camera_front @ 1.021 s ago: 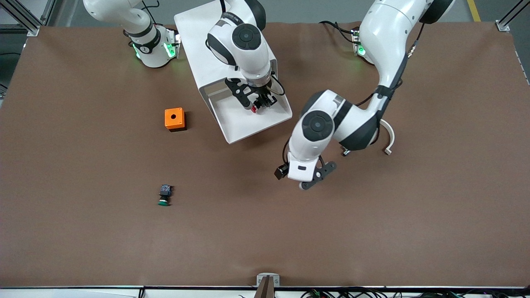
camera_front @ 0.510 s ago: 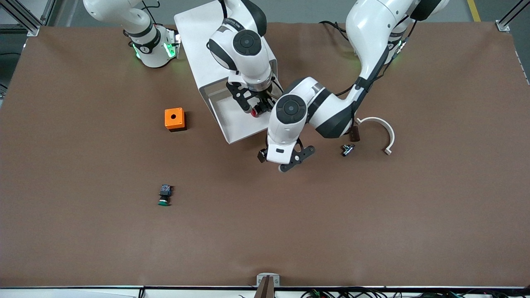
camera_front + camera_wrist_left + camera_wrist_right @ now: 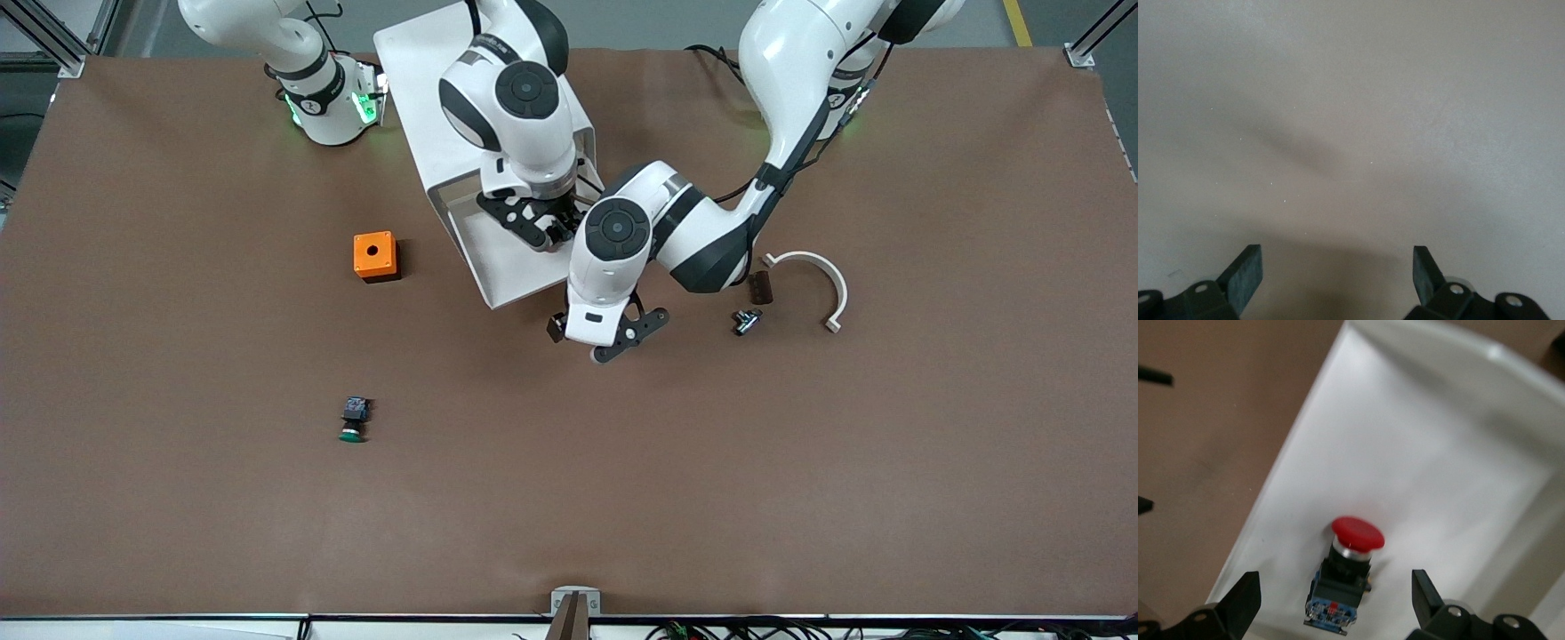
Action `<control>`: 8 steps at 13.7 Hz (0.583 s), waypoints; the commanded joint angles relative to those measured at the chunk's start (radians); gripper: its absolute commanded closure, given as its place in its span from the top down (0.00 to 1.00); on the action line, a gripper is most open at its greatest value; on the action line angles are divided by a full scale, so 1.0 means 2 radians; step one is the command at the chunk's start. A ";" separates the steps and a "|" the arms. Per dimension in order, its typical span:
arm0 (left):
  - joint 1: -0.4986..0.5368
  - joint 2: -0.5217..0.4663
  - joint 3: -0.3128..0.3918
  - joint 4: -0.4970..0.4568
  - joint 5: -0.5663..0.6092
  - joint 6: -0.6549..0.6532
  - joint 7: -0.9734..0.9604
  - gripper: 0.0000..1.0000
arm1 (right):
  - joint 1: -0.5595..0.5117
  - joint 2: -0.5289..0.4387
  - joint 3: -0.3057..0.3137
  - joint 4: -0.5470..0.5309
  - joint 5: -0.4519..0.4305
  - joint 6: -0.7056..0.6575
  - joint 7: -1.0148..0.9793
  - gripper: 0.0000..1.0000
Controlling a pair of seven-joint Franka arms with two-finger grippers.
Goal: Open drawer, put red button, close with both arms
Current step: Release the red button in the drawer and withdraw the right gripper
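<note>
The white drawer [image 3: 500,265] stands pulled out of its white cabinet [image 3: 425,84]. On the drawer's floor [image 3: 1425,447] lies the red button [image 3: 1357,535], its red cap on a black and blue body, seen in the right wrist view. My right gripper [image 3: 1335,600] is open just above it, a finger on either side and apart from it. In the front view the right gripper [image 3: 544,229] hides the button. My left gripper [image 3: 613,342] hangs open and empty over bare table [image 3: 1351,133], just in front of the drawer.
An orange box [image 3: 374,256] with a round hole sits beside the drawer toward the right arm's end. A green-capped button [image 3: 354,420] lies nearer the front camera. A white curved piece [image 3: 813,276], a small brown block [image 3: 758,286] and a small black part [image 3: 745,320] lie toward the left arm's end.
The right gripper has opened and let the red button go onto the drawer's floor. The left arm has swung over to the drawer's front.
</note>
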 commanded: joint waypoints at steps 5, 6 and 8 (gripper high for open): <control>0.002 -0.017 -0.002 -0.028 0.003 0.002 -0.005 0.99 | -0.139 -0.071 0.005 0.043 -0.006 -0.136 -0.283 1.00; 0.001 -0.018 -0.003 -0.029 0.003 0.002 -0.005 0.99 | -0.166 -0.078 0.005 0.043 -0.006 -0.147 -0.331 1.00; 0.003 -0.018 -0.015 -0.035 0.002 0.002 -0.005 0.99 | -0.214 -0.090 0.005 0.046 -0.006 -0.167 -0.411 1.00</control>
